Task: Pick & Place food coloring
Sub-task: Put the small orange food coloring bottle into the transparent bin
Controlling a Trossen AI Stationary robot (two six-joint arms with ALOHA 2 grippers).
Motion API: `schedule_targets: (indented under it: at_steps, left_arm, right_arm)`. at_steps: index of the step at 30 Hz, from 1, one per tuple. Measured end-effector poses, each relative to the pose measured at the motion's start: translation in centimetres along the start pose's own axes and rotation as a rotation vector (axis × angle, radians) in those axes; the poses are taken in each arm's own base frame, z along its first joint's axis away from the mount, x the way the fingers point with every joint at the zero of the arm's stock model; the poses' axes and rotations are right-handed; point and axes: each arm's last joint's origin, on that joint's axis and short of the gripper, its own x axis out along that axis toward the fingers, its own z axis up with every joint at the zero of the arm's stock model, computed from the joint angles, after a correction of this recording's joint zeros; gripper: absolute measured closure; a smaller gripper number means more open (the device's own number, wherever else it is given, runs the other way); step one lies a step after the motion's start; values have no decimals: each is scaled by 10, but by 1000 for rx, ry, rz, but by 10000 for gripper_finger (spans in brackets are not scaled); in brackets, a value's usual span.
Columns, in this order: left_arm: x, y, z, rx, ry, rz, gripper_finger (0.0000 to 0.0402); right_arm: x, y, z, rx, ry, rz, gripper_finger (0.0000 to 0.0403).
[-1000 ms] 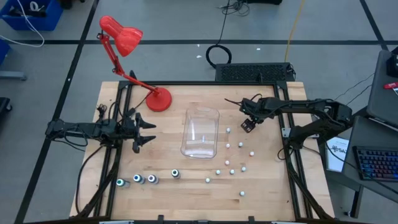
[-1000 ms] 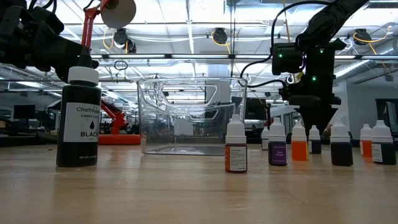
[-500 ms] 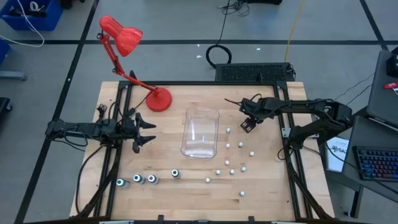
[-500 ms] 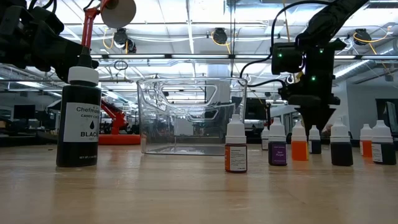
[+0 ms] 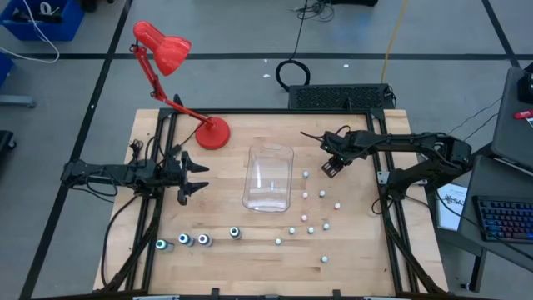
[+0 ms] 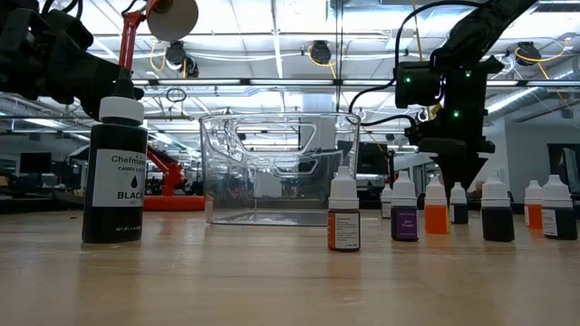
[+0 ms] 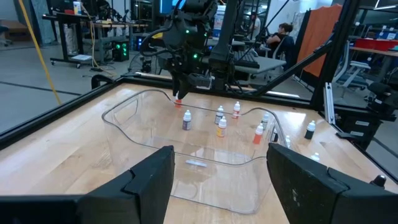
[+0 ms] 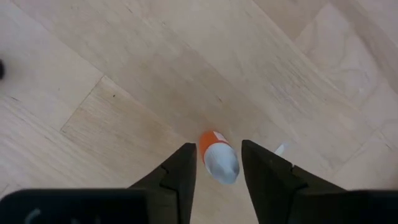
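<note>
My right gripper [image 5: 332, 167] points down at the table's far right part, open. In the right wrist view its fingers [image 8: 183, 168] stand on either side of a small orange bottle with a white top [image 8: 219, 163], which stands upright on the wood with narrow gaps beside it. More small white-topped bottles [image 5: 312, 218] stand scattered right of the clear tub [image 5: 268, 177]. The larger dark bottles with teal-white tops [image 5: 193, 240] stand in a row near the front left. My left gripper [image 5: 193, 177] waits open, left of the tub.
A red desk lamp [image 5: 212, 133] stands on its round base at the far left of the table. The clear tub [image 6: 276, 167] lies in the middle. A black bottle [image 6: 115, 172] stands close to the low camera. Bare wood shows near the front right corner [image 5: 366, 258].
</note>
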Motion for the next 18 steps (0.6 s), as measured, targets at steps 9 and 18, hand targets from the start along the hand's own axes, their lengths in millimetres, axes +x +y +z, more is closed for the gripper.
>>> schedule_targets:
  at_steps: [9, 18]
  left_arm:
    - [0, 0, 0, 0, 0, 0, 149]
    - [0, 0, 0, 0, 0, 0, 149]
  right_arm:
    - [0, -1, -1, -6, 15, -7, 283]
    - [0, -1, -2, -8, 22, -10, 307]
